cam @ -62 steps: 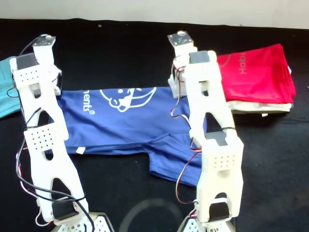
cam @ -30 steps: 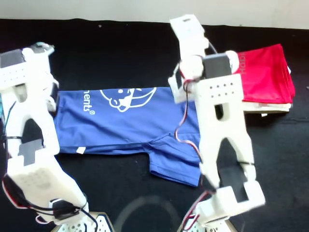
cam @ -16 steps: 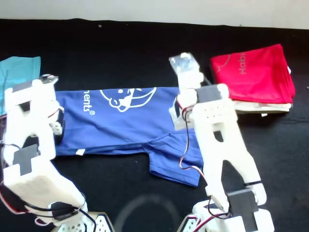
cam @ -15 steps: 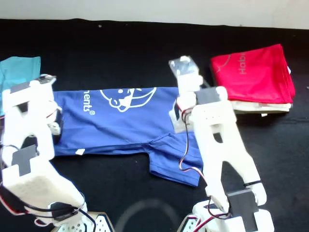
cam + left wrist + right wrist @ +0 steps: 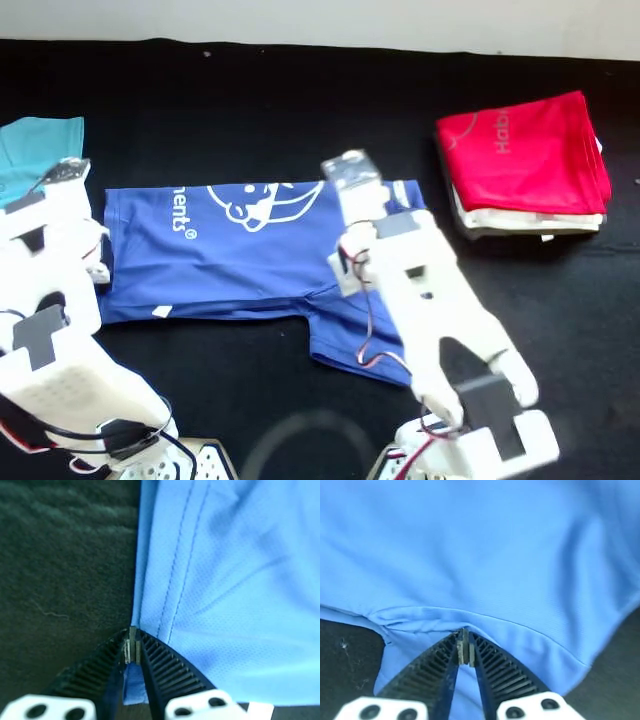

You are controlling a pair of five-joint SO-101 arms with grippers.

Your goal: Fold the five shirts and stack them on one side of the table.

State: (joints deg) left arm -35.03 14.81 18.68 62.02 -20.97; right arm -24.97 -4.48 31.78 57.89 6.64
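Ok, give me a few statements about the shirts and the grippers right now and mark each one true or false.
1. The red shirt lies folded on a white shirt. True.
2. The left gripper is wide open. False: it is shut on the edge of the blue shirt.
3. The right gripper is shut and empty over the blue shirt. True.
4. The teal shirt tops the red stack. False: it lies at the opposite side of the table.

Your two arms come down from their raised reach and draw back toward their bases. Your left gripper [image 5: 131, 647] now pinches the blue shirt [image 5: 240, 255] at its side hem, your right gripper [image 5: 465, 647] moves shut and empty over the cloth, and the hem shifts slightly toward the teal shirt [image 5: 35, 150].
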